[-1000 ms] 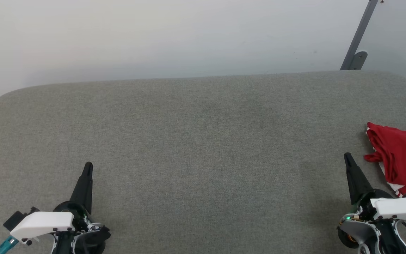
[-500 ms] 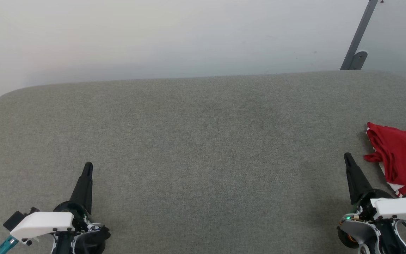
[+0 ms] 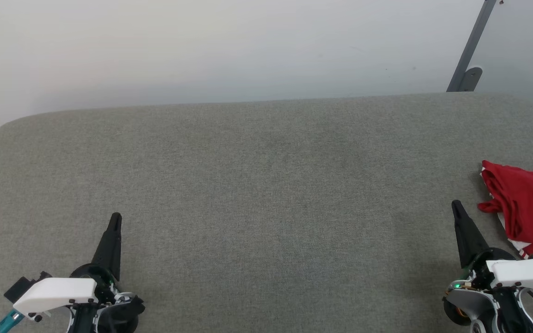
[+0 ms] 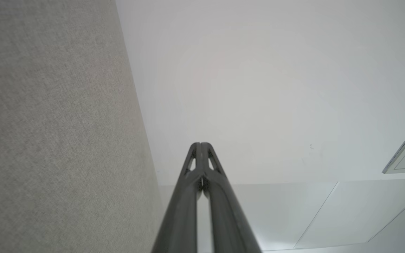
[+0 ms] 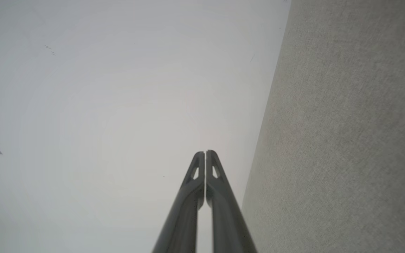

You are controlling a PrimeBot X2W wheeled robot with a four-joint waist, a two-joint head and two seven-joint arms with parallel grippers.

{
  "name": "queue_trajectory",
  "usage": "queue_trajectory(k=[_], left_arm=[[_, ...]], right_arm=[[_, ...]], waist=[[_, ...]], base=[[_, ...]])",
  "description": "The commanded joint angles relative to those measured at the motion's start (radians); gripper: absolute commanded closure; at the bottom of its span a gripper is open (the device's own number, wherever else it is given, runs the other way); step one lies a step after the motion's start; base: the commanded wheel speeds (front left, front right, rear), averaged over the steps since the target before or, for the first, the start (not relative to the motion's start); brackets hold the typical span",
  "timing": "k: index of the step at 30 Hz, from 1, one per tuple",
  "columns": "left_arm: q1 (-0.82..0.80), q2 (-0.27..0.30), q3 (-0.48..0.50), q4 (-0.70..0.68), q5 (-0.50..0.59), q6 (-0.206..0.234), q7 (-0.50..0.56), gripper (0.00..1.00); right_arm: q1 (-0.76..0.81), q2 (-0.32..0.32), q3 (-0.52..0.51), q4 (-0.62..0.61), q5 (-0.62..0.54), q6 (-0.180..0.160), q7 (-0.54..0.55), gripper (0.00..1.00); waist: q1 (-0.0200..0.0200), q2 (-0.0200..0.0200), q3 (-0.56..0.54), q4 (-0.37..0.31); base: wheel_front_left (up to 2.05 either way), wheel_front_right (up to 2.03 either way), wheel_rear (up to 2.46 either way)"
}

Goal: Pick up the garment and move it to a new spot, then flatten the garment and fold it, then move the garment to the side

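Note:
The red garment point(image 3: 528, 208) lies folded at the right edge of the grey padded surface point(image 3: 266, 185), partly cut off by the head view's border, a bit of white showing at its near side. My right gripper point(image 3: 456, 206) hovers just left of it, shut and empty, fingertips touching in the right wrist view point(image 5: 205, 153). Far off at the lower left, my left gripper point(image 3: 115, 217) is also shut on nothing, its tips pressed together in the left wrist view point(image 4: 200, 144).
A pale wall point(image 3: 201, 46) rises behind the padded surface. A grey metal bracket point(image 3: 467, 69) leans at the back right corner. The surface's rounded corners curve away at far left and far right.

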Motion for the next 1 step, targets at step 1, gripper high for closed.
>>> queue_trajectory(k=[1], left_arm=[[-0.015,-0.002,0.004,0.0,0.005,0.0,0.003,1.0]], right_arm=[[-0.004,0.002,-0.001,0.002,0.004,0.0,0.002,1.0]], waist=[[0.0,0.0,0.0,0.0]], base=[[0.0,0.0,0.0]])
